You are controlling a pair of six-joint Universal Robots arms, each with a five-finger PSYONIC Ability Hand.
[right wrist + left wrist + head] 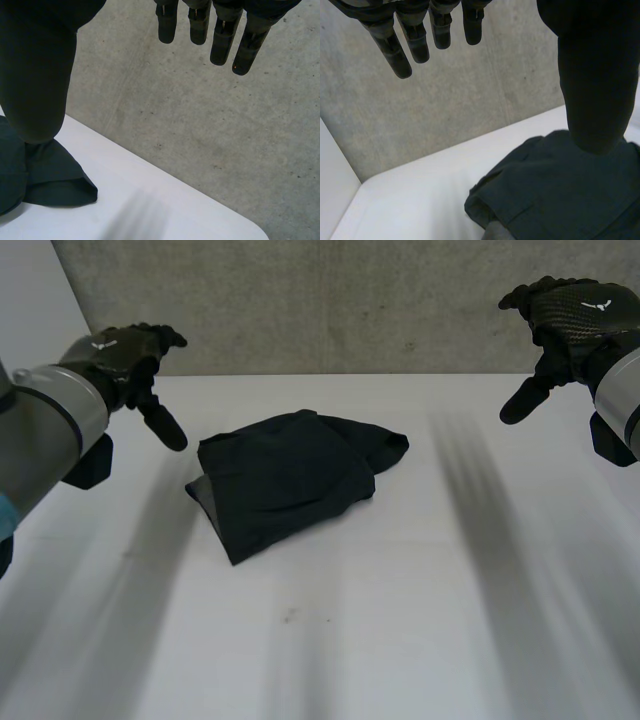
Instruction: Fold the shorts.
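Note:
The dark shorts lie crumpled in a loose bundle on the white table, a little left of the middle. My left hand hovers above the table to the left of the bundle, fingers straight, holding nothing. My right hand hangs high at the far right, well away from the cloth, also open and empty. In the left wrist view the shorts lie below the thumb, with the fingers spread apart from it. In the right wrist view one end of the shorts lies beneath the thumb.
A grey concrete wall runs along the table's far edge. A pale side wall meets it at the left corner. Bare tabletop stretches in front of and to the right of the shorts.

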